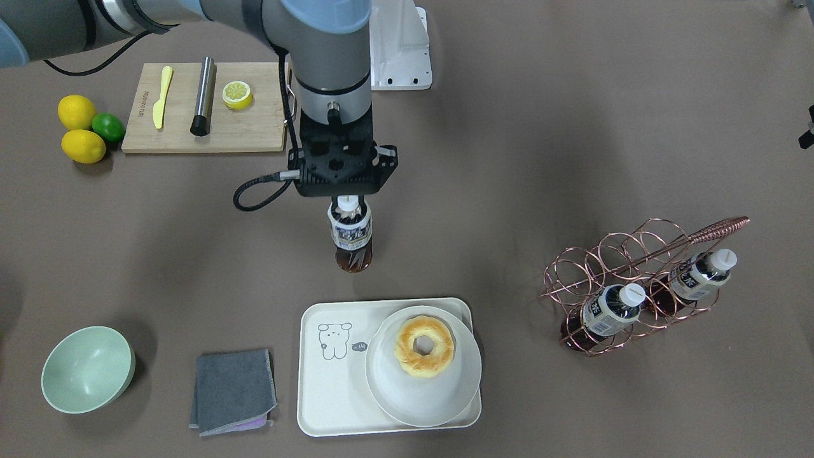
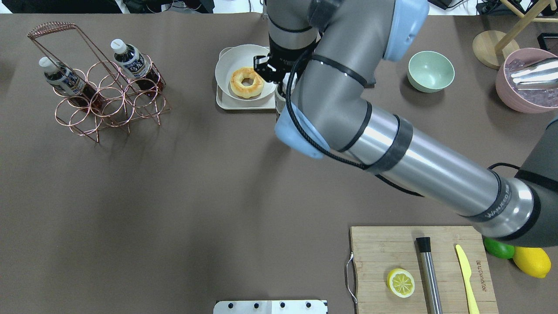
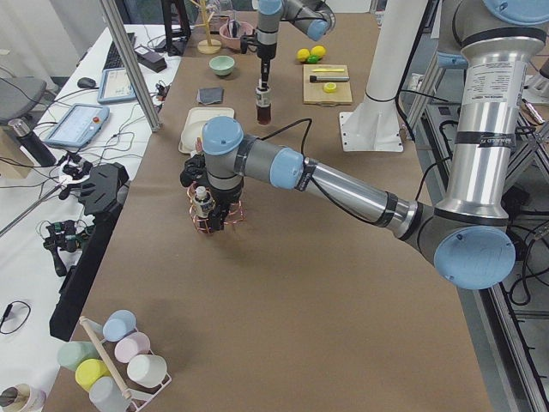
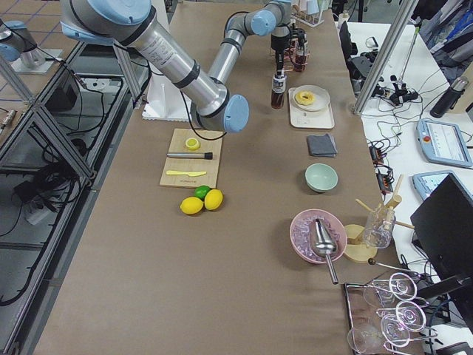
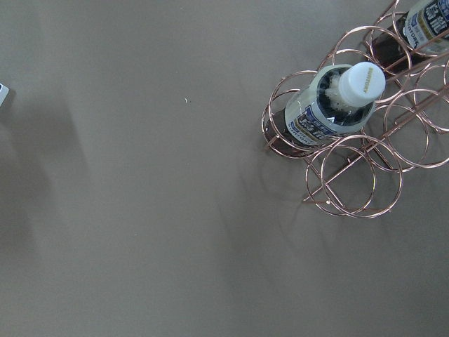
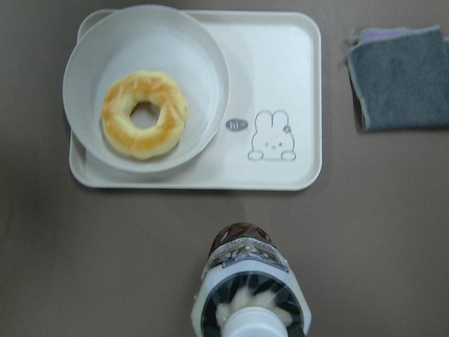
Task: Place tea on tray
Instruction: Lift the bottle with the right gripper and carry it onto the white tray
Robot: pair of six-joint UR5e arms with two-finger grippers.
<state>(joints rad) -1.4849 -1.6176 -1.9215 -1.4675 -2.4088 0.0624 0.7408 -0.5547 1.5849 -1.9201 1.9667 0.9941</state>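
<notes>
Now the right end effector grips the tea by its white cap. The tea is upright over the desk, near the tray but not on it. The left end effector hangs beside the rack. It is open.

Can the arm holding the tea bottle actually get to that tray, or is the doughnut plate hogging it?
Probably yes. The right claw grips the tea by its cap, just short of the tray. The plate covers one half, but the half with the bunny drawing lies bare.
</notes>
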